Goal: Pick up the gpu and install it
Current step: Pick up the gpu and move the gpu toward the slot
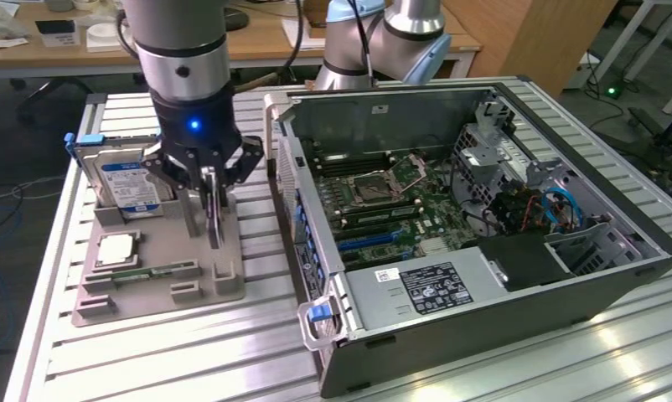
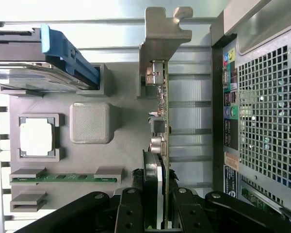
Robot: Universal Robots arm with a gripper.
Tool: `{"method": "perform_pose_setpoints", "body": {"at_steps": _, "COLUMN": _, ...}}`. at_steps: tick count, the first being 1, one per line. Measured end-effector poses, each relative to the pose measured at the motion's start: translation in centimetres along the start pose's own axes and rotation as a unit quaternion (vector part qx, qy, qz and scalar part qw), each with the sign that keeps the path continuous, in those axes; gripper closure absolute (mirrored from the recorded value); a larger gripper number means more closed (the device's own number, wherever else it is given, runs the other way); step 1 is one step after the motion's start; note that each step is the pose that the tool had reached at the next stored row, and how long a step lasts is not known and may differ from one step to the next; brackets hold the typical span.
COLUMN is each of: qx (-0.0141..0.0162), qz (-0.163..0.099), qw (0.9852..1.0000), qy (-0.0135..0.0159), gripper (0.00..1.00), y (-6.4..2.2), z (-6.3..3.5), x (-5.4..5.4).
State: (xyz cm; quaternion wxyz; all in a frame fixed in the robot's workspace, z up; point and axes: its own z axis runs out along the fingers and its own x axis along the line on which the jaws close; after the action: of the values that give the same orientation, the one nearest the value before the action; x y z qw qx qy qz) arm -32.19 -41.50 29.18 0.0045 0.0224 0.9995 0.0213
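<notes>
The gpu [image 1: 214, 219] is a thin dark card standing on edge over the grey parts tray [image 1: 146, 301]. My gripper [image 1: 209, 186] is shut on its upper edge, one finger on each side. In the wrist view the gpu [image 2: 161, 116] runs edge-on away from my gripper [image 2: 158, 182], ending in its silver bracket [image 2: 162, 41]. Whether its lower edge still touches the tray [image 2: 123, 145] I cannot tell. The open computer case [image 1: 604, 251] lies at the exterior view's right of the tray, its motherboard [image 1: 386, 201] exposed.
The tray also holds a hard drive [image 1: 129, 186] [image 2: 39, 73] standing upright, a processor chip [image 1: 115, 249] [image 2: 36, 137] and a narrow green memory stick [image 1: 146, 272] [image 2: 63, 177]. The case's perforated rear wall [image 2: 266, 107] is close beside the card. A second arm [image 1: 386, 38] stands behind the case.
</notes>
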Motion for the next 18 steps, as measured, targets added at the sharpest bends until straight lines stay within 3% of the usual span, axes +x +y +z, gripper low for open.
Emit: {"method": "perform_pose_setpoints", "body": {"at_steps": 18, "qx": 0.0, "qz": 0.0, "qw": 1.0, "qy": 0.0, "gripper": 0.72, "y": 0.24, "z": -5.73, "x": 0.0}}
